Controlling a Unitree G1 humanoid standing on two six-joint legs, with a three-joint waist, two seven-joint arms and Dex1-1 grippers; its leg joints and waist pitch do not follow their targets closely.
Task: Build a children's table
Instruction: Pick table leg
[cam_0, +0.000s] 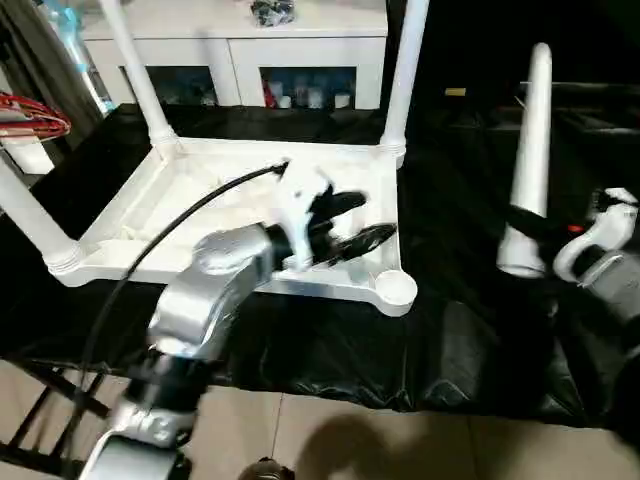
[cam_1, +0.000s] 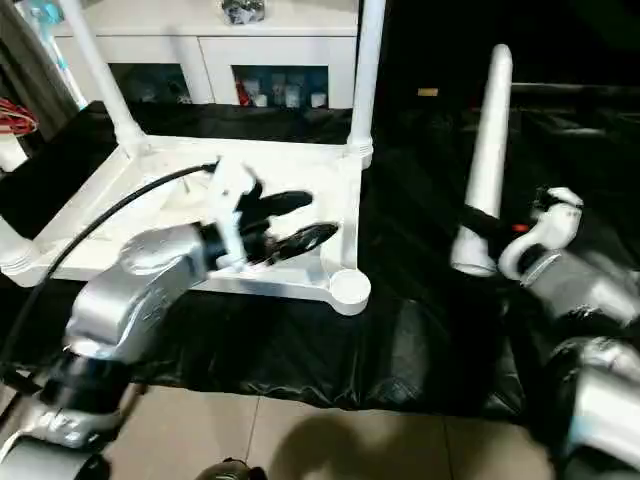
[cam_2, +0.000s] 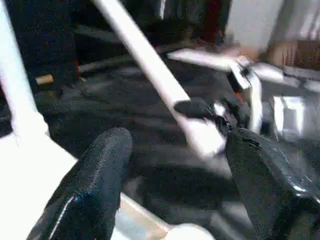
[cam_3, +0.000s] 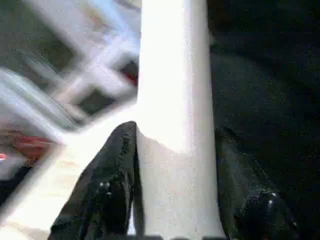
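Beside the upturned tabletop (cam_0: 150, 215) (3 legs socketed), right claw (cam_3: 175, 200) grips leg (cam_0: 528, 160); left claw (cam_0: 345, 225) open.

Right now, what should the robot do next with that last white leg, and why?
Probably carry the leg that the right gripper holds over to the empty corner socket and stand its flared end above it. The upturned tabletop already has three legs standing in its other corners, and the open left gripper hovers beside the empty one, holding nothing.
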